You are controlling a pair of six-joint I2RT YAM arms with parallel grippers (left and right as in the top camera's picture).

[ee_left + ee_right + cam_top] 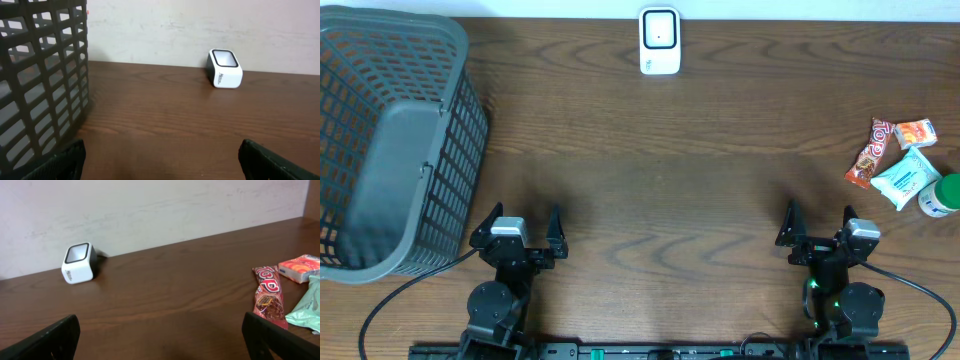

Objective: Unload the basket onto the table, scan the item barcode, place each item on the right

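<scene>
My left claw and right claw both gape, empty. The red crinkly-film snack bar lies ahead and right of the right claw, well apart. Light, slick, probably crushable; I'd pinch across its middle. The white boxy plastic scanner sits far ahead-left.

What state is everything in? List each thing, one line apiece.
left gripper, open, empty
right gripper, open, empty
basket, upright, empty
scanner, upright by the far edge
candy bar, lying flat, wrapped
orange packet, lying flat
pale green pouch, lying flat
green-capped bottle, capped, cut by the frame edge
</scene>
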